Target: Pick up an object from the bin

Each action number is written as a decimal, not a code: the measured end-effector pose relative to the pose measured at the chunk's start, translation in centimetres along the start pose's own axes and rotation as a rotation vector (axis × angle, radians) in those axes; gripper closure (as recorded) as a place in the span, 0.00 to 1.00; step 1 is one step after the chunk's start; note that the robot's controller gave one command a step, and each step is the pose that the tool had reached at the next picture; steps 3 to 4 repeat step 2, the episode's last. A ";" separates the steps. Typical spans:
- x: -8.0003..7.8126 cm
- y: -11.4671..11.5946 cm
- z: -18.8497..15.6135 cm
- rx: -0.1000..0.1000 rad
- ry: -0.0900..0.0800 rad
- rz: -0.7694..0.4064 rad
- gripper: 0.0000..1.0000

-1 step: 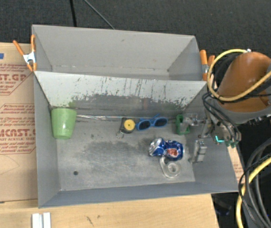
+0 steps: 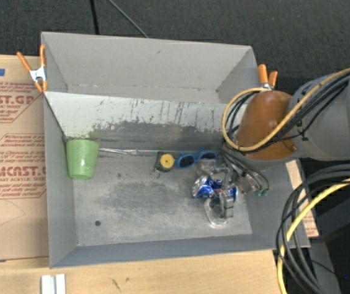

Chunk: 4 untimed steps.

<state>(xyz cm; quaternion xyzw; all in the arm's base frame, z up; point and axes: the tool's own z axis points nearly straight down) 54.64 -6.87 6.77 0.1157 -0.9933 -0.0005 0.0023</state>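
Whether the jaws are released or clenched cannot be told. The gripper (image 2: 226, 192) sits low at the right side of the bin (image 2: 144, 60), down among a crumpled blue-and-silver wrapper (image 2: 204, 187) and a clear plastic piece (image 2: 216, 217). Just beyond lie blue glasses (image 2: 194, 159) and a small yellow disc (image 2: 166, 161). A green cup (image 2: 81, 158) lies well apart, by the left wall.

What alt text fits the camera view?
A robot arm with an orange wrist cover reaches from the right into a grey metal bin, beside crumpled blue-and-silver wrappers. A small yellow round disc lies mid-bin; a green plastic cup lies at left.
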 end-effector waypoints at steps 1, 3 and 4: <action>-0.1 -0.2 -0.5 0.002 0.000 0.002 1.00; 0.6 0.0 -19.7 0.006 -0.015 0.016 1.00; 0.6 0.0 -19.7 0.006 -0.015 0.016 1.00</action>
